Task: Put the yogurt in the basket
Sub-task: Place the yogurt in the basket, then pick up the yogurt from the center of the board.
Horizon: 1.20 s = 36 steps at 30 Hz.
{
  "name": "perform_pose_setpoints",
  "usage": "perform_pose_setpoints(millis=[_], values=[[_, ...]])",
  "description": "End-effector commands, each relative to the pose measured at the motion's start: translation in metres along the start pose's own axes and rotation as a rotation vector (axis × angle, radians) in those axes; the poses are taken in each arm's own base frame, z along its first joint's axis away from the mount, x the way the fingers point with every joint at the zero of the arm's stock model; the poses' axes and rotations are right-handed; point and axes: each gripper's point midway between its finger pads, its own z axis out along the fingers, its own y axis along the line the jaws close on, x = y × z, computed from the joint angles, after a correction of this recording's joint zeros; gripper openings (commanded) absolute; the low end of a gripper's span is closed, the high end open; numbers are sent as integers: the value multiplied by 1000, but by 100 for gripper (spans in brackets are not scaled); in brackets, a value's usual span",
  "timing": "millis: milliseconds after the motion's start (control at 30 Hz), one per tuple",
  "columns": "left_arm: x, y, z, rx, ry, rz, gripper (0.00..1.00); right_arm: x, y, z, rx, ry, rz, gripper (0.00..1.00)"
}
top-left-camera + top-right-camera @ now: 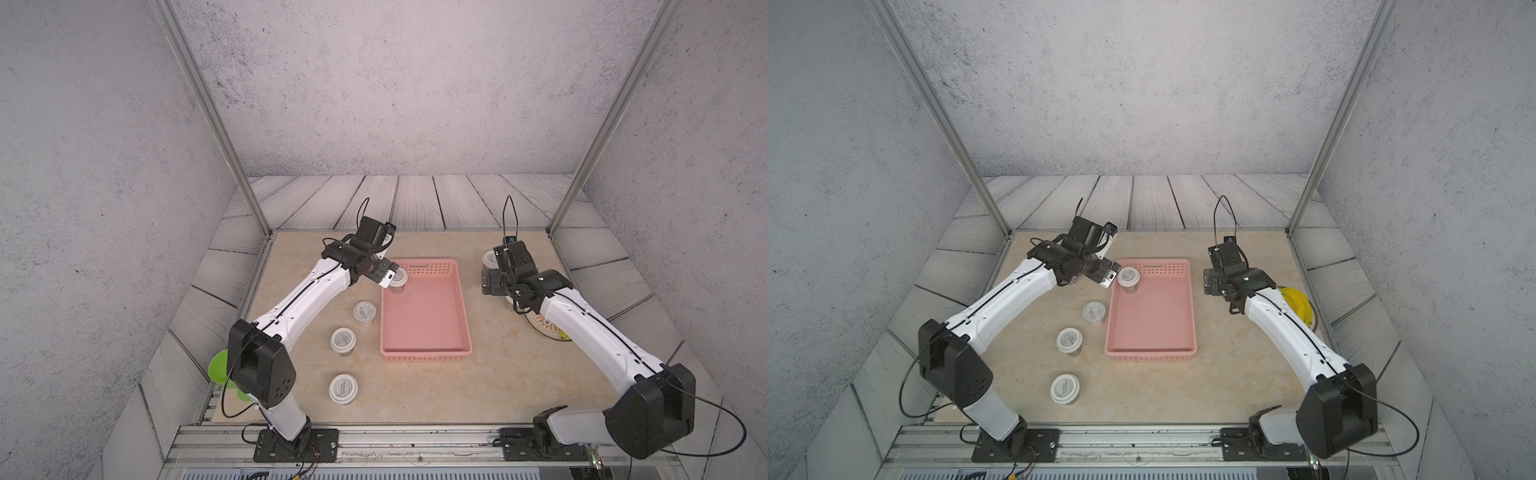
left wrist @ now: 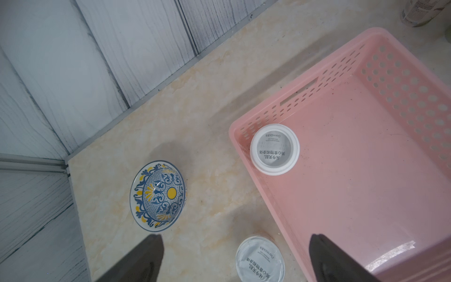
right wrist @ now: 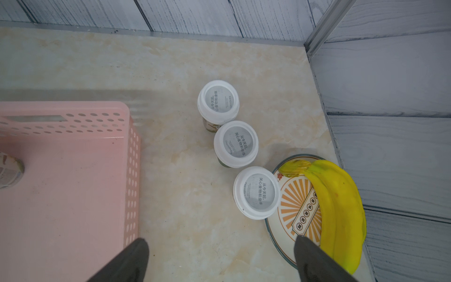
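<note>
Left wrist view: shallow rectangular pink plastic basket (image 2: 366, 185) with perforated sides and a handle slot sits on the beige marble-patterned desk (image 2: 207, 136). One small round yogurt cup with a white lid and grey print (image 2: 274, 149) stands upright inside the basket, in the corner by the handle-slot wall. Left gripper (image 2: 234, 258) hangs above the basket's edge, jaws wide apart, holding nothing. A second lidded cup (image 2: 260, 259) stands on the desk just outside the basket wall. A blue-and-yellow patterned ceramic bowl (image 2: 158, 195) rests on the desk, well apart from the basket.

Right wrist view: three more white-lidded yogurt cups (image 3: 236, 144) stand in a diagonal row on the desk, beside the basket. The nearest one overlaps the rim of a round plate with an orange sunburst print (image 3: 290, 202) carrying yellow bananas (image 3: 339, 207). Right gripper (image 3: 220, 258) hovers above the desk, jaws wide apart, empty.

In both top views, three cups (image 1: 343, 340) stand on the desk on the basket's left side.
</note>
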Motion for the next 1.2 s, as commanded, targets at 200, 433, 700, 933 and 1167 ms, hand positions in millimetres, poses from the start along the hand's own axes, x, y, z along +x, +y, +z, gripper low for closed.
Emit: perform_pose_setpoints(millis=[200,433,700,933,1167], values=[[21,39,-33,1,-112,-155,98,-21,-1,24,45,71,5,97],[47,73,-41,21,-150,-340,98,-33,-5,52,46,128,44,97],[60,88,-38,6,-151,-413,99,-40,-8,85,57,211,55,93],[63,91,-35,13,-148,-436,99,-55,-2,110,49,213,58,93],[66,97,-32,4,-140,-455,98,-57,1,140,25,281,75,93]])
